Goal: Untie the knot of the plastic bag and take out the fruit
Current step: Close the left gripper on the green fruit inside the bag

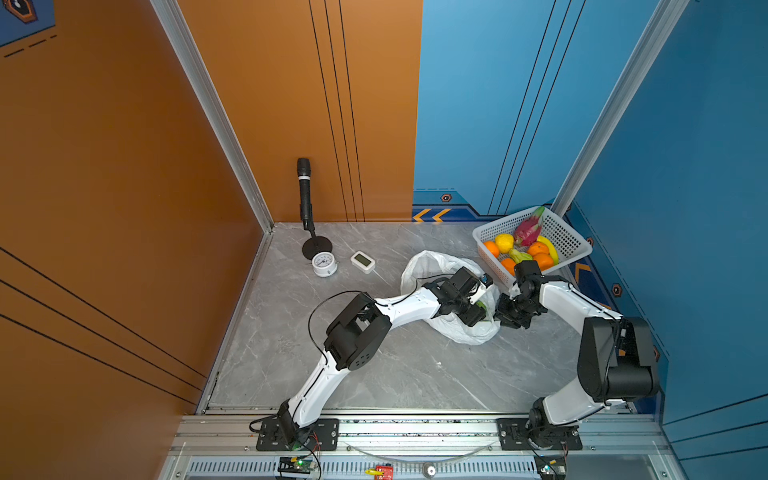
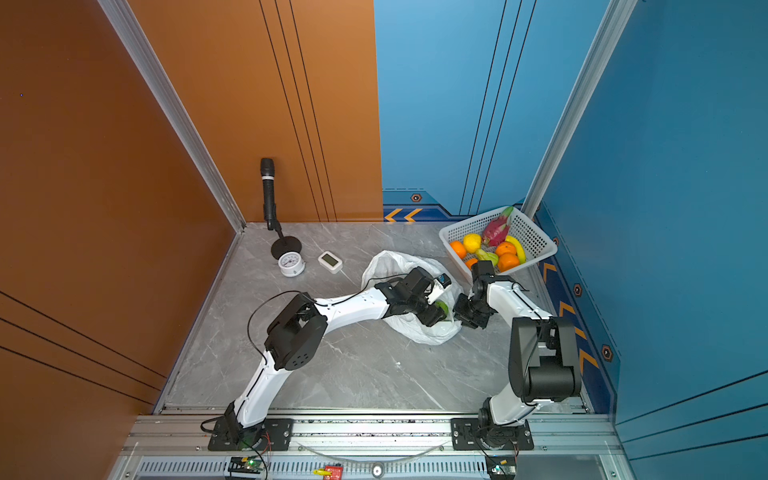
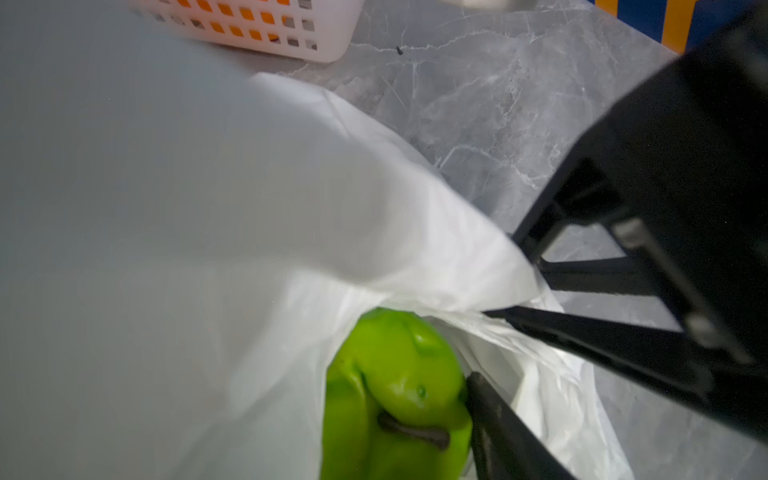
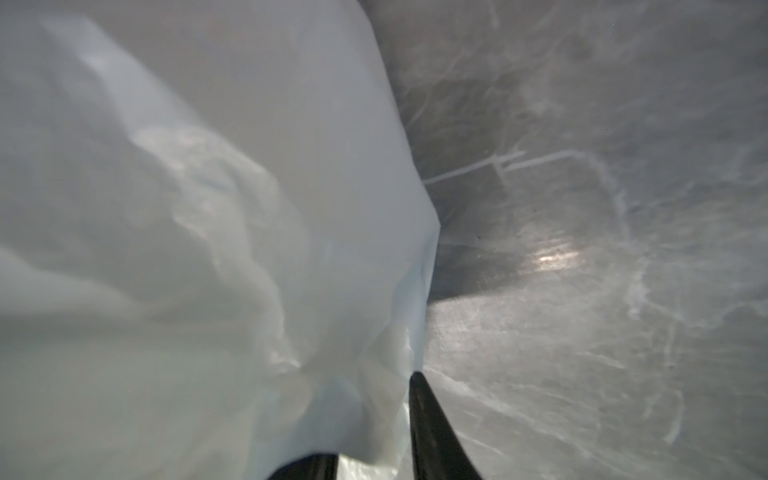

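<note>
Low in the centre of both top views, the left gripper reaches into the open mouth of the plastic bag, which lies crumpled on the grey marble table. No knot shows, so the untying looks finished and the step in hand is lifting out fruit. In the left wrist view, 1 dark finger lies against the side of a lobed green fruit at the bottom of the frame. Its partner is hidden by white film, so whether the fruit is clamped cannot be told.

Just right of it, the right gripper has its jaws pinched on the bag's rim, film bunched between them, holding the mouth up.

To do this well, the right arm should probably keep that rim taut and raised while the left one straddles the fruit's widest part, closes on fruit alone and not on film, then lifts straight out. Catching plastic would likely drag the bag along.

Further back, at right, the white basket holds oranges, a yellow fruit, a yellow-green one, a banana and a dragon fruit.

At centre left stand a round clock, a small display and a microphone. The dial's figures and the screen are too small to read, and no brand or label is legible
</note>
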{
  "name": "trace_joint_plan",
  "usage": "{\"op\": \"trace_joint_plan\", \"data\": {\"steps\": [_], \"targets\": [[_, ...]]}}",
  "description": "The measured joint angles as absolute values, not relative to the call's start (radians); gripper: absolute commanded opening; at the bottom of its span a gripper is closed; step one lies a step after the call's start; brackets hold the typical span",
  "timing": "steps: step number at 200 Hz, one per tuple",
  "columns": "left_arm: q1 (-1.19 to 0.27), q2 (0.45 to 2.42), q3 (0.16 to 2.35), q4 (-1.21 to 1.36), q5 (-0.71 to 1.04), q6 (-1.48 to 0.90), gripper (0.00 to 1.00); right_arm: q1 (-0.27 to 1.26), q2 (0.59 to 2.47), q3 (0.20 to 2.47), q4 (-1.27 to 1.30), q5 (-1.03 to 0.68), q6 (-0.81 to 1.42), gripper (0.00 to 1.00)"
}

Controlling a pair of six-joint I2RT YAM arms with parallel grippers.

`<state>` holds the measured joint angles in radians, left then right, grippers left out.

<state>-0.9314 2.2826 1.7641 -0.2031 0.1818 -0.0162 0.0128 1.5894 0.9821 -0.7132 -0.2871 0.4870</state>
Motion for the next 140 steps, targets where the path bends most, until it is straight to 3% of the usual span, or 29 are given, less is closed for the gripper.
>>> {"op": "trace_joint_plan", "data": {"steps": [52, 140], "targets": [[-0.931, 2.263, 1.734, -0.194, 0.182, -0.016, 0.43, 0.014, 1.586, 0.982, -0.713, -0.287, 0.502, 0.31], [-0.933, 2.014, 1.467, -0.069, 0.183, -0.027, 0.43, 0.013, 1.586, 0.99, -0.714, -0.287, 0.557, 0.32]]}}
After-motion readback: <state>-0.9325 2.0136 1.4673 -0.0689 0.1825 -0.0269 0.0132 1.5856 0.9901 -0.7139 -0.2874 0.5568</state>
